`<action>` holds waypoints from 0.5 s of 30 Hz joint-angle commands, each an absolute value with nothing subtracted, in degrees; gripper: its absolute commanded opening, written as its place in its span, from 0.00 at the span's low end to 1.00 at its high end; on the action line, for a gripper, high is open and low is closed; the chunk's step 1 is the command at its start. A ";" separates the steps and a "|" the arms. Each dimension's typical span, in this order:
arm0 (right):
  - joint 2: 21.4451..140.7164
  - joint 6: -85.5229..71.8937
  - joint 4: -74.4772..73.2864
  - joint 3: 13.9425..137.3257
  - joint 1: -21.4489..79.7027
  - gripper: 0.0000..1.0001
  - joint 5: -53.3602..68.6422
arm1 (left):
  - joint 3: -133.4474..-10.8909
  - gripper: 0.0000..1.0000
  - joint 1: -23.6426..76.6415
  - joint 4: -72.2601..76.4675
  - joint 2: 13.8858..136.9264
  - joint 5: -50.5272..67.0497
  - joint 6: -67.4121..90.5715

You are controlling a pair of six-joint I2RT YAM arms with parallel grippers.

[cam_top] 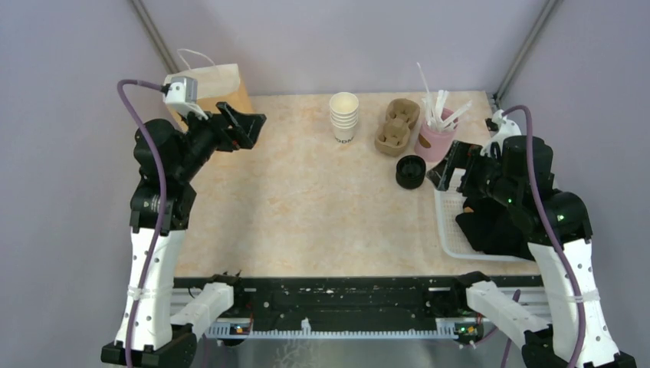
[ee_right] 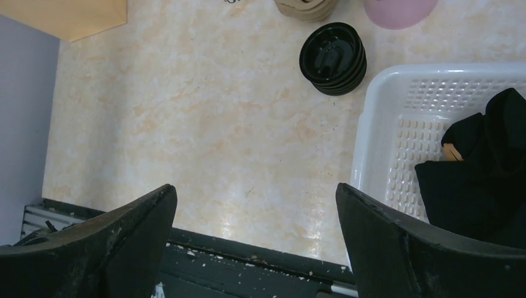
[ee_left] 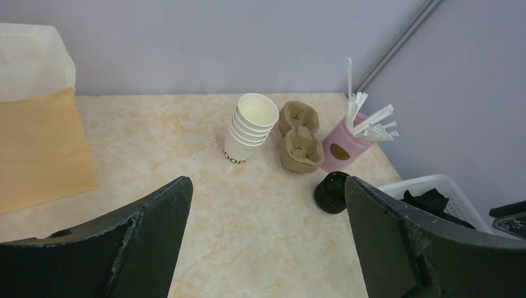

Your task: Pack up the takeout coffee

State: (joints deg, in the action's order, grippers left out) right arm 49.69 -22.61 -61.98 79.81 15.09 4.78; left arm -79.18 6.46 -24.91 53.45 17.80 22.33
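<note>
No lidded white cup shows in any view; the takeout coffee is hidden or out of view. My left gripper [cam_top: 247, 127] is open and empty, raised at the far left beside the brown paper bag [cam_top: 224, 89]. In the left wrist view its jaws [ee_left: 267, 186] stand wide apart over bare table. My right gripper [cam_top: 451, 170] is open and empty at the right, between the pile of black lids [cam_top: 411, 171] and the white basket [cam_top: 449, 230]. In the right wrist view its jaws [ee_right: 254, 194] stand wide apart above the table's near edge.
A stack of lidless white cups [cam_top: 344, 116], a cardboard cup carrier [cam_top: 397, 126] and a pink cup of white stirrers [cam_top: 434, 138] stand at the back. The basket holds a black bundle [cam_top: 490, 226]. The bag stands open at the back left.
</note>
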 commanded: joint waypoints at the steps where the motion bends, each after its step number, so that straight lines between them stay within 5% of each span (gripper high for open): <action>1: 51.00 -22.61 -60.56 81.70 14.63 0.99 4.66 | -79.71 0.99 7.56 -25.13 54.49 20.46 20.83; 15: 54.57 -21.42 -58.71 78.14 14.68 0.99 2.96 | -75.66 0.98 10.90 -24.27 58.55 23.65 21.88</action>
